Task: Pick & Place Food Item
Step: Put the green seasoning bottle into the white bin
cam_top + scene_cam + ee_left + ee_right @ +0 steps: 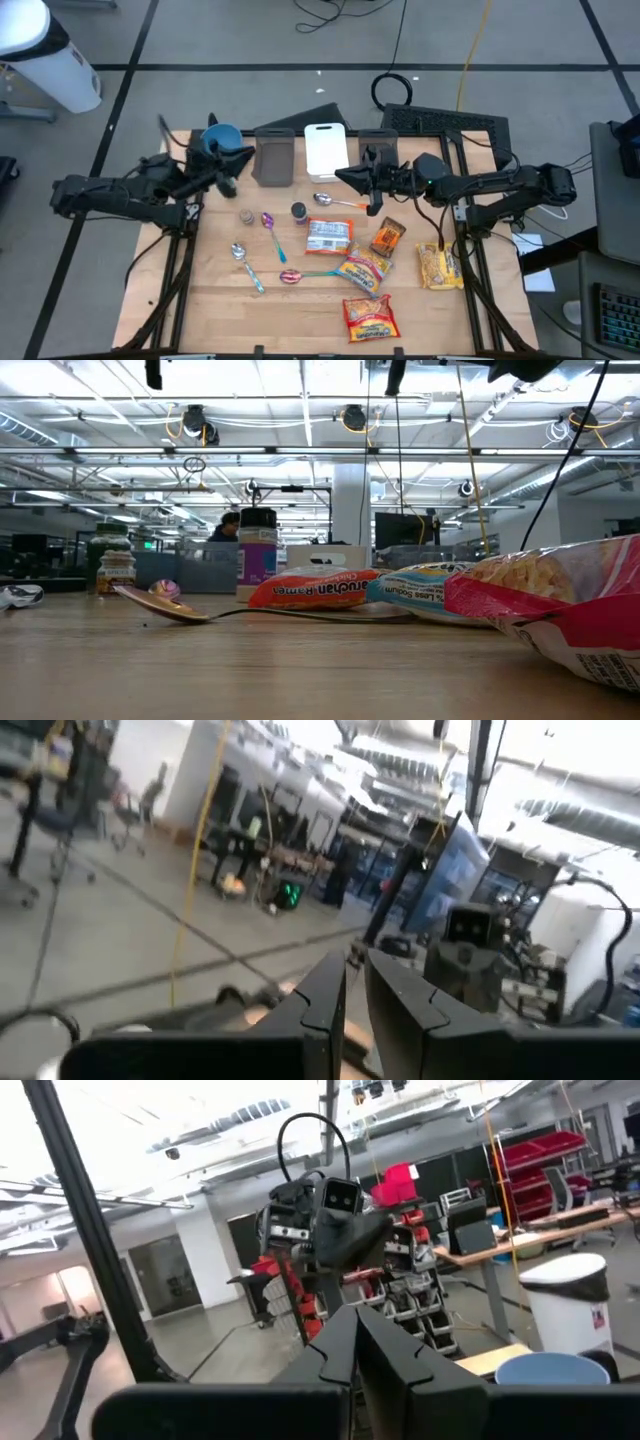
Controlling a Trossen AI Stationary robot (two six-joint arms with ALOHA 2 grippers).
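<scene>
**Both tools raised and empty, food packets on the desk**

While both arms hung above the back half of the desk (pixel 220 300), neither tool held anything. The left tool (pixel 243 157) pointed inward near the blue cup (pixel 220 138), its fingers (pixel 330 995) nearly together with only a thin gap. The right tool (pixel 343 176) faced it from the other side, high above the desk by the right edge of the white bin, fingers (pixel 345 1345) pressed fully together. The food items lay at the desk's front right: a ramen packet (pixel 328 236), an orange snack bag (pixel 388 237), and three more packets nearby. Spoons (pixel 270 224) lay to their left.
</scene>
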